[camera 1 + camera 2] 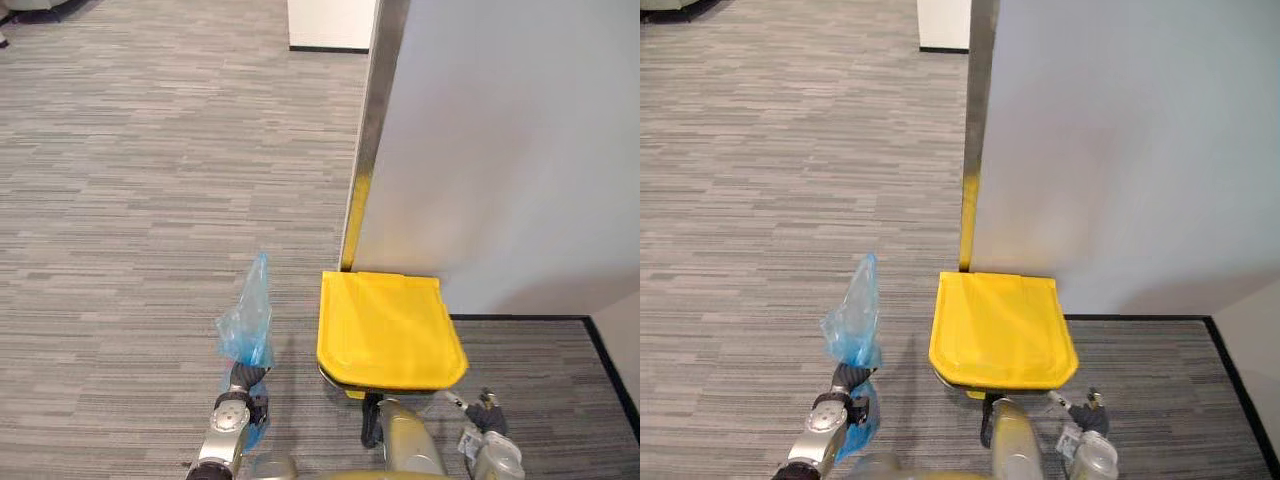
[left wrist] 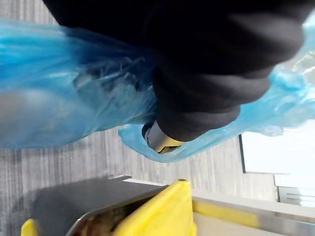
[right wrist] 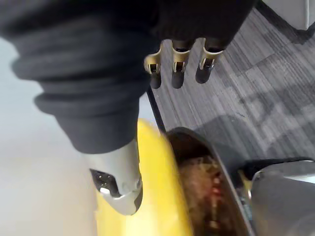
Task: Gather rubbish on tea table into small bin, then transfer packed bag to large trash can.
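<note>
– Left hand (image 1: 243, 385) is clamped on the gathered neck of the blue bag (image 1: 250, 312), just left of the yellow lid (image 1: 388, 330). Right hand (image 1: 487, 410) hangs with loose, straight fingers at the near right corner of that lid.
– How will the bag handle?
– Soft, light, slippery, I judge; the neck is the good place to hold. Behind the lid stands a wall (image 1: 500, 150), so free room is left and right of the lid, over the carpet (image 1: 130, 200).

Blue translucent bag (image 1: 245, 320); yellow lid (image 1: 388, 330); grey streaked carpet (image 1: 150, 200).
</note>
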Tool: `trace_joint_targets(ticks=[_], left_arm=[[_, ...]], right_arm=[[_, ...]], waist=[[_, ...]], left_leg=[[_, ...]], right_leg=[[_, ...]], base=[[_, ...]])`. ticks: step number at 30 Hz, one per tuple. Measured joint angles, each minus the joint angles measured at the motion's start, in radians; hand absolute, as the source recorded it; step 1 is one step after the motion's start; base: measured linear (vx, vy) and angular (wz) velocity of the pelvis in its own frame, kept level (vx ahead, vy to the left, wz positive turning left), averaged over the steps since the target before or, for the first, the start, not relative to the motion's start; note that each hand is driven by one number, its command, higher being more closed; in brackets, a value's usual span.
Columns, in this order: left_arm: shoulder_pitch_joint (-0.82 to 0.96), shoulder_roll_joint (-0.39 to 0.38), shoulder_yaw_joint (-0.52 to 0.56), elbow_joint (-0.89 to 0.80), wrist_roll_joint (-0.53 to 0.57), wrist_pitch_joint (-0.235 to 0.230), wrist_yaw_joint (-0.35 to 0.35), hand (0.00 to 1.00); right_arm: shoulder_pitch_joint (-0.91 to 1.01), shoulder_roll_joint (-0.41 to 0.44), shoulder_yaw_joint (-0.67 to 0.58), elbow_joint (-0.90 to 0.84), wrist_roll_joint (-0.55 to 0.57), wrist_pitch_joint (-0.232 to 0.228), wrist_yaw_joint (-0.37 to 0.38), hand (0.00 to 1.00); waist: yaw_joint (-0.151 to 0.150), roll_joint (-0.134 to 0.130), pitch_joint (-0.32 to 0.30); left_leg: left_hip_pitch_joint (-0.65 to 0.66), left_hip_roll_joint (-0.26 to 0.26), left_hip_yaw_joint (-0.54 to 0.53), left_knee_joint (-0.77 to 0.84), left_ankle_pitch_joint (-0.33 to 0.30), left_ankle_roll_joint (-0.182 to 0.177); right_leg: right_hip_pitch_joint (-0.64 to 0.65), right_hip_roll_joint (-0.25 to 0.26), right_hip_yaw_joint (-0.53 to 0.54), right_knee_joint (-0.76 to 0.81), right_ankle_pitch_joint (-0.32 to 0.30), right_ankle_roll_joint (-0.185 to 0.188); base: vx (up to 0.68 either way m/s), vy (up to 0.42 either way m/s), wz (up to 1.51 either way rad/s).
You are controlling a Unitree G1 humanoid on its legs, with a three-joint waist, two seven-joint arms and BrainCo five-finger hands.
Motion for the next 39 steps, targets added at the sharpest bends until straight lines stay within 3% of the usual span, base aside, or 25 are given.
trace_joint_targets(ticks=[2,5,9,17,21,23,30,35,39], left_arm=[[0.003,-0.003,0.000,0.000,0.000,0.000,-0.001,1.00],[0.022,-0.014,-0.001,-0.043,0.001,0.001,-0.007,1.00],[0.055,-0.021,-0.001,-0.085,0.001,0.001,-0.013,1.00],[0.083,-0.010,-0.006,-0.094,0.002,0.000,-0.023,1.00],[0.077,0.001,-0.028,-0.096,0.001,0.000,-0.022,1.00],[0.073,0.003,-0.040,-0.110,0.001,0.000,-0.021,1.00],[0.051,0.015,-0.085,-0.218,-0.003,-0.005,-0.015,1.00],[0.014,0.043,-0.117,-0.227,-0.005,-0.023,-0.005,1.00],[0.008,0.058,-0.128,-0.227,-0.026,-0.039,-0.004,1.00]], right_arm=[[0.006,0.002,-0.026,-0.002,0.027,0.000,0.000,0.00],[0.006,0.010,-0.039,-0.016,0.071,-0.001,0.000,0.00],[0.008,0.032,-0.022,-0.019,0.087,-0.001,-0.001,0.00],[-0.037,0.051,0.162,0.010,0.043,0.008,0.005,0.00],[-0.115,0.039,0.249,0.007,0.012,0.015,0.005,0.00],[-0.150,0.033,0.283,-0.020,-0.001,0.016,0.002,0.00],[-0.351,-0.057,0.411,-0.148,-0.080,0.013,-0.003,0.00],[-0.475,-0.155,0.437,-0.146,-0.122,0.012,-0.021,0.00],[-0.544,-0.226,0.452,-0.126,-0.156,0.015,-0.021,0.00]], waist=[[-0.003,0.008,-0.004],[-0.020,0.008,-0.007],[-0.021,0.004,-0.024],[-0.020,-0.001,-0.091],[-0.018,0.021,-0.097],[0.004,0.025,-0.096],[0.037,0.032,-0.055],[0.051,0.011,0.006],[0.058,0.008,0.024]], left_leg=[[0.016,0.018,0.001,-0.006,0.001,-0.001],[0.021,0.035,0.005,-0.039,0.027,-0.045],[0.020,0.038,0.033,-0.036,0.028,-0.045],[-0.087,0.048,0.025,-0.102,0.028,-0.046],[-0.198,0.054,-0.023,-0.052,0.044,-0.065],[-0.245,0.054,-0.028,-0.044,0.064,-0.073],[-0.318,0.075,-0.050,-0.104,0.156,-0.099],[-0.372,0.084,-0.054,-0.094,0.154,-0.096],[-0.385,0.083,-0.055,-0.084,0.154,-0.096]], right_leg=[[0.005,-0.001,-0.016,0.032,-0.030,-0.008],[0.018,0.001,-0.042,0.016,-0.031,-0.015],[0.035,0.005,-0.043,-0.020,-0.016,-0.031],[-0.034,-0.003,-0.093,-0.092,0.049,-0.029],[-0.082,-0.015,-0.135,-0.102,0.063,-0.046],[-0.111,-0.020,-0.146,-0.106,0.070,-0.055],[-0.145,-0.021,-0.207,-0.143,0.074,-0.060],[-0.185,0.009,-0.156,-0.143,0.093,-0.033],[-0.197,0.016,-0.147,-0.144,0.103,-0.036]], base=[[0.25,-0.094,0.15],[0.19,-0.075,0.14],[0.04,-0.006,-0.01],[-0.09,0.011,0.22],[-0.08,-0.054,0.33],[-0.06,-0.074,0.28],[-0.05,-0.108,0.30],[-0.10,-0.060,0.15],[-0.01,0.004,-0.04]])
